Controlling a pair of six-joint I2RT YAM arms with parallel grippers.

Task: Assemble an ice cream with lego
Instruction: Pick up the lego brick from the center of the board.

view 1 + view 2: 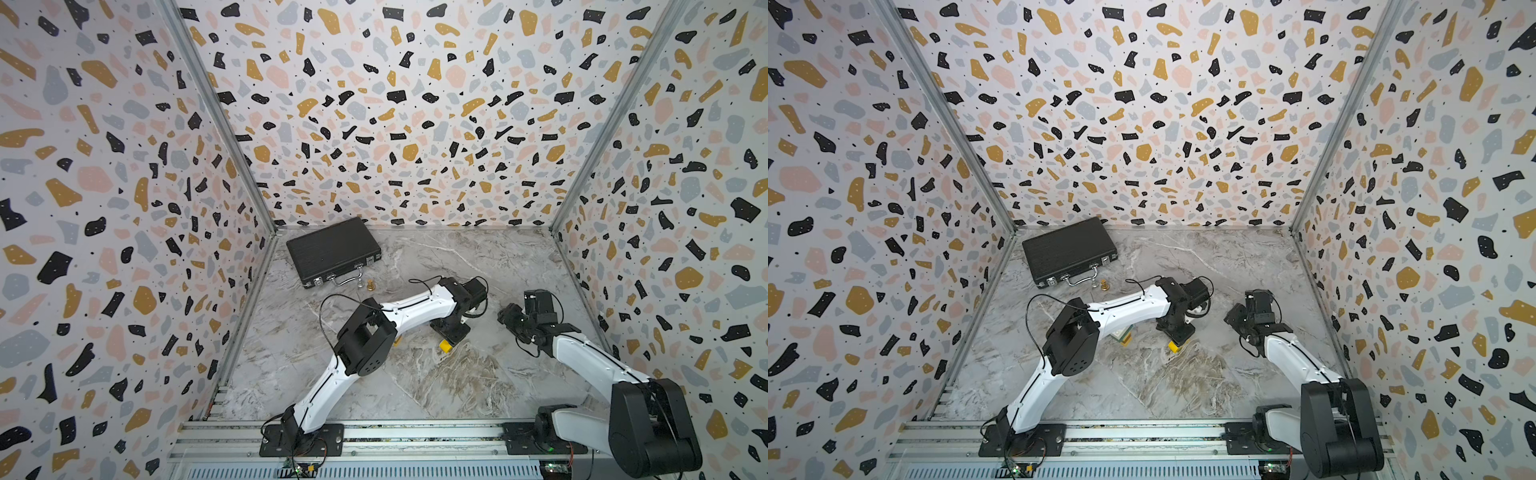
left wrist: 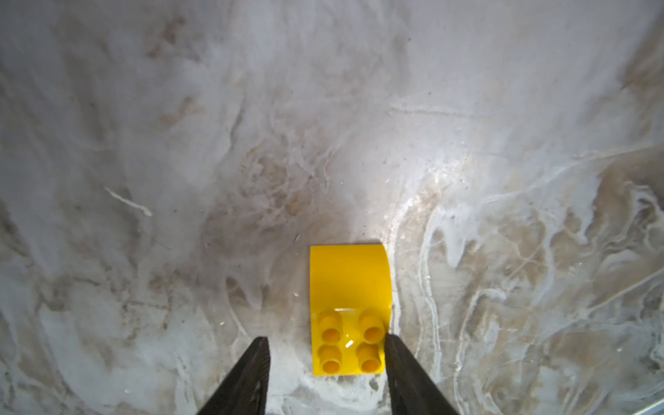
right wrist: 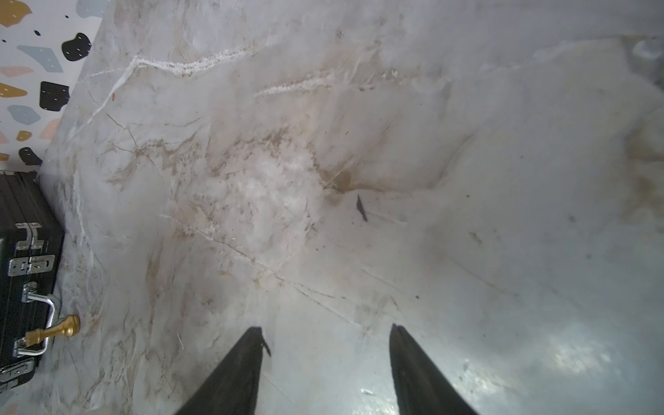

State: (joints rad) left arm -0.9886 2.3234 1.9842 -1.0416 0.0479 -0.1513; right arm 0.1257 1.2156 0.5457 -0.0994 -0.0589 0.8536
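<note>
Left pincer point(image 2: 326, 338) first: it is down low over the marble counter point(image 2: 161, 161) with its jaws apart, straddling a yellow lego brick point(image 2: 350, 284). One jaw touches the brick's side just beside the studs. The other jaw stands clear of it, with a strip of bare marble between them, so I am not clamped on anything.

The brick lies flat on the counter, studs up. It is glossy bright yellow, with four round studs in a two-by-two square at the end between my jaws. The other end is a smooth surface that curves downward and reaches out past my fingertips. In both top views it shows as a small yellow block point(image 1: 445, 345) near the middle of the counter, right at the tip of this pincer.

A cluster of bricks point(image 1: 1124, 335), pale and green with a bit of yellow, peeks out from beneath my left arm point(image 1: 1125, 305); I cannot count them.

My right pincer point(image 3: 326, 327) hangs above bare marble, jaws apart with nothing between them, well off to the side of the yellow brick.

At the far corner lies a black briefcase point(image 1: 332, 249), with a brass-coloured knob point(image 1: 370, 285) just beside its handle.
</note>
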